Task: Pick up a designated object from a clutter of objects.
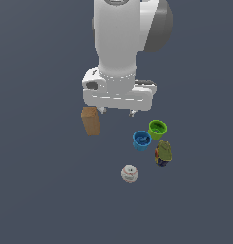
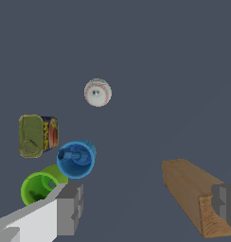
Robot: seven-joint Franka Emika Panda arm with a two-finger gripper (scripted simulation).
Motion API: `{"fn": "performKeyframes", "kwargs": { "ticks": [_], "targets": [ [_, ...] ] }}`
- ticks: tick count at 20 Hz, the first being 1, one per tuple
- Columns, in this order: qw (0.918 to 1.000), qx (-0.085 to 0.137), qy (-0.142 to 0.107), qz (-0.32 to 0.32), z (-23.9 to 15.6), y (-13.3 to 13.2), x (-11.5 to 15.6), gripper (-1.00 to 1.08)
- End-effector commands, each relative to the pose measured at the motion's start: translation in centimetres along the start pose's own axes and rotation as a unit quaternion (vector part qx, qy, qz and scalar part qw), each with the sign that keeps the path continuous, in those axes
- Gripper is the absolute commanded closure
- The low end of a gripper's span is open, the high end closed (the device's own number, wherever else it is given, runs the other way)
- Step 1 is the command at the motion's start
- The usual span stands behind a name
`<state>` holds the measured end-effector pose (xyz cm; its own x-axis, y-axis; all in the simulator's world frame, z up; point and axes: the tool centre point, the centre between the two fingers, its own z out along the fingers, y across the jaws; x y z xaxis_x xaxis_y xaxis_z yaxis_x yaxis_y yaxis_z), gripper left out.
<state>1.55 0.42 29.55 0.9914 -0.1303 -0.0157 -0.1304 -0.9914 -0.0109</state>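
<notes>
The olive-and-blue can [image 1: 163,152] lies on the dark floor at the exterior view's right, just in front of the green cup [image 1: 157,129] and beside the blue cup [image 1: 141,140]. In the wrist view the can [image 2: 37,135] shows its olive top and a dark side with yellow and orange marks. My gripper [image 1: 117,112] hangs above the floor, behind the clutter, open and empty. Its fingertips [image 2: 70,208] show wide apart in the wrist view [image 2: 148,205]. The can is well away from the jaws.
A tan wooden block [image 1: 91,120] stands next to the gripper at the exterior view's left; in the wrist view the block [image 2: 193,194] lies close to one finger. A white baseball [image 1: 129,173] with red stitching sits nearest the front. The cups also show in the wrist view: blue [image 2: 75,159], green [image 2: 39,186].
</notes>
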Motion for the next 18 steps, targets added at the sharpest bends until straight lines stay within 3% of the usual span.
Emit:
{"fn": "performKeyframes", "kwargs": {
  "ticks": [1, 10, 18],
  "targets": [
    [1.0, -0.003, 0.0, 0.0, 1.3, -1.6, 0.6, -0.92],
    [0.9999, -0.01, 0.005, 0.003, 9.0, -10.7, 2.5, -0.92],
    [0.9999, -0.009, 0.008, 0.004, 15.5, -18.1, 2.0, -0.92]
  ]
}}
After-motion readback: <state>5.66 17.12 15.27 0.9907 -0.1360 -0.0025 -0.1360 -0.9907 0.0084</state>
